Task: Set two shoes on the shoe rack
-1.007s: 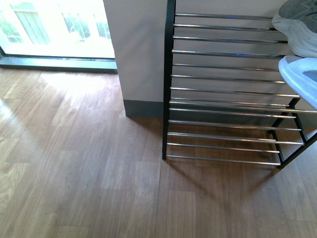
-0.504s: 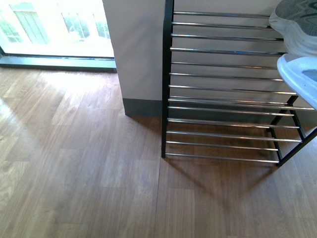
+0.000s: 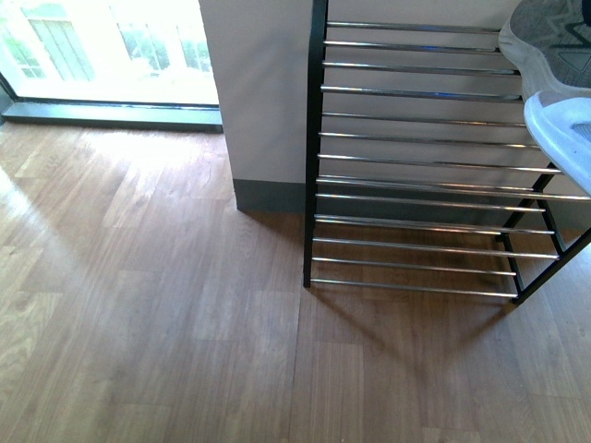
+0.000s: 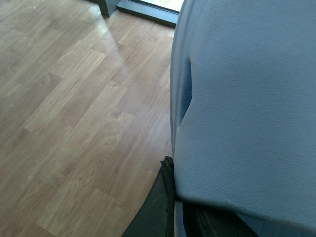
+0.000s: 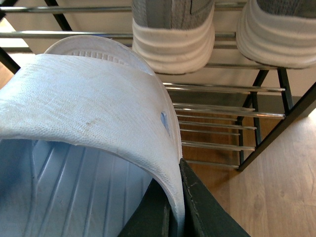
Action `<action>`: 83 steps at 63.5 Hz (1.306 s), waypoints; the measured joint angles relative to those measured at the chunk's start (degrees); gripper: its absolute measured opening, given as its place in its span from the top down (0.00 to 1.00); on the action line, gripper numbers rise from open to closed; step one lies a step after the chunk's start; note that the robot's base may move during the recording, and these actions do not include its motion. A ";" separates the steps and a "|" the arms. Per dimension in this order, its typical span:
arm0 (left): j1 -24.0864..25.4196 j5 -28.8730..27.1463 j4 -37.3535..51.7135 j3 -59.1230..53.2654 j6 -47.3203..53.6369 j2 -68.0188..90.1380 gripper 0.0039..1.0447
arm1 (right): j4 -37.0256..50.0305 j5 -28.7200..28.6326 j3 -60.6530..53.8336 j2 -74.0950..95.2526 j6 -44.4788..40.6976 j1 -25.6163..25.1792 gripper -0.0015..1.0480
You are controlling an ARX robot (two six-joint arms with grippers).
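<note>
A tall shoe rack (image 3: 314, 138) with a black metal frame and shiny chrome bars stands on the brown wood-plank floor (image 3: 138, 332). Two grey knit sneakers with white soles (image 5: 173, 29) rest side by side on an upper tier.

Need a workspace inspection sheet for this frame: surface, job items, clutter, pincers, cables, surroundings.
Surface: wood-plank floor, sunlit near the window.
Job's things: shoe rack upright against the wall; grey sneaker and second grey sneaker side by side on its chrome bars; right-hand slide held in front of the rack, lower than the sneakers; left-hand slide held above the floor.
Clutter: nothing seen.
Grippers: left pincer appears shut on the left-hand slide's edge; right pincer shut on the right-hand slide's strap.
Cables: nothing seen.
Surroundings: window; wall column with grey skirting, beside the rack.
</note>
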 joint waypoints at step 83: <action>0.00 0.00 -0.02 -0.02 0.00 0.04 0.99 | -16.26 43.52 49.20 33.51 18.01 32.35 0.98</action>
